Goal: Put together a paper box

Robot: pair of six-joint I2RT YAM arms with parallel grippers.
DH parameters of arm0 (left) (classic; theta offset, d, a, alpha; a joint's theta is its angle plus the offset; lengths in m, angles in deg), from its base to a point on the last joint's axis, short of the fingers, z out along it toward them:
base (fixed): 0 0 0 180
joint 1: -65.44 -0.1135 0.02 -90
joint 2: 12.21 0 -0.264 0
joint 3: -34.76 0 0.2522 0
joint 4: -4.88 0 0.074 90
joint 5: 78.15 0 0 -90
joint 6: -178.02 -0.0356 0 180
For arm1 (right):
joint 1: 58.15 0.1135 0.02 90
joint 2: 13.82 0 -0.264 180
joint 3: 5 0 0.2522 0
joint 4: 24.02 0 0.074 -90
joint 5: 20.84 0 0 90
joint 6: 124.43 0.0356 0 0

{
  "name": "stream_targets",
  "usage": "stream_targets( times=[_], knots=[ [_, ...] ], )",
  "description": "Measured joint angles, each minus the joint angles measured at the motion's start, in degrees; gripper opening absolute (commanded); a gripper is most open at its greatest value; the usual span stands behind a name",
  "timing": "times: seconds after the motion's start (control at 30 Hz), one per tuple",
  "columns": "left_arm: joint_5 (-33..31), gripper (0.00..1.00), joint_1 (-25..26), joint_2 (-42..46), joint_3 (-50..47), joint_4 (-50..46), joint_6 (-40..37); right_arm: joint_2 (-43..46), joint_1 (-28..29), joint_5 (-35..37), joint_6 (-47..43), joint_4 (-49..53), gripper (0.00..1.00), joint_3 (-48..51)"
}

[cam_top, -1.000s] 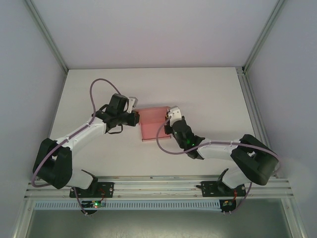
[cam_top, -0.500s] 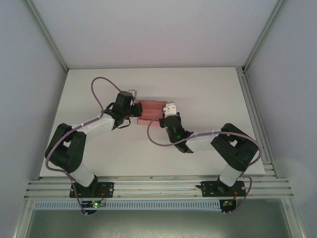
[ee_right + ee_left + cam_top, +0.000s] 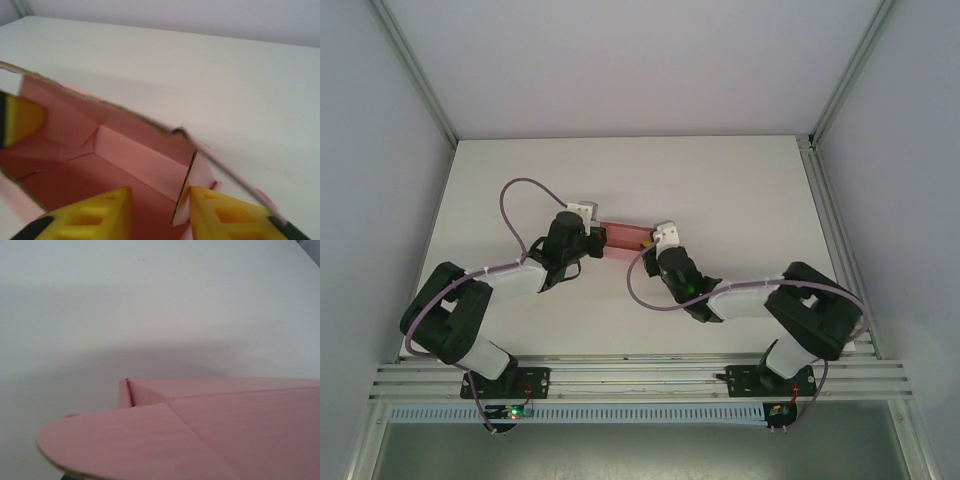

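Pink card folded into a shallow, open-topped paper box (image 3: 623, 236) is near the middle of the white worktop (image 3: 740, 180), its long side running from nine to three o'clock. At its nine o'clock end the left tool (image 3: 596, 240) is pressed together, pinching the wall card. At three o'clock the right tool (image 3: 653, 241) stands spread, its yellow fingers (image 3: 95, 215) straddling the end wall's upright edge.

We see a plain pink box (image 3: 620, 238), a white bench (image 3: 720, 180), and yellow right fingers (image 3: 90, 215) with black ends.
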Motion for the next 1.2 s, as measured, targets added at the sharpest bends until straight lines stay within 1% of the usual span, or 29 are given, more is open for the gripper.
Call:
stream_targets(
  times=[0.17,0.23,0.3,0.43,0.53,0.6,0.73,0.83,0.9,0.97,1.1,1.2],
  knots=[
    [-1.38,0.0,2.54,0.61,-4.37,5.7,-3.37,9.68,0.0,-4.59,0.79,9.03,0.67,0.13],
    [-2.03,0.0,3.19,0.63,-5.33,7.34,-4.52,13.6,0.0,-6.08,1.38,12.61,0.77,0.33],
    [-2.54,0.0,3.34,0.63,-5.7,8.0,-5.42,17.59,0.0,-7.23,2.16,15.78,0.86,1.25],
    [-2.93,0.0,4.24,0.63,-6.08,8.63,-7.23,25.05,0.0,-7.5,3.52,22.18,0.9,4.15],
    [-4.09,0.0,5.57,1.18,-6.56,8.72,-8.85,31.01,-0.02,-7.98,3.58,26.43,0.95,6.08],
    [-4.83,0.0,6.29,1.46,-6.71,8.7,-9.73,35.21,-0.04,-9.05,3.26,27.96,0.98,6.75],
    [-5.49,0.0,6.78,1.46,-6.8,8.72,-10.91,40.35,-1.84,-10.67,3.08,28.44,0.98,6.49],
    [-5.64,0.0,6.99,1.49,-7.04,8.92,-11.58,39.17,-6.08,-11.43,3.58,30.05,0.97,4.11],
    [-5.64,0.0,7.08,1.6,-7.26,9.07,-12.0,35.6,-10.03,-12.7,4.44,31.65,0.97,0.85],
    [-5.66,0.04,7.1,1.79,-7.39,9.07,-12.26,30.42,-12.92,-13.62,4.79,34.23,0.97,-3.52],
    [-5.81,0.09,7.34,2.03,-7.63,9.07,-12.68,19.52,-13.97,-14.43,4.5,37.79,0.97,-11.54],
    [-5.86,0.17,7.63,2.25,-8.28,8.37,-12.85,12.17,-13.88,-15.58,4.35,39.45,0.97,-14.78]
  ],
)
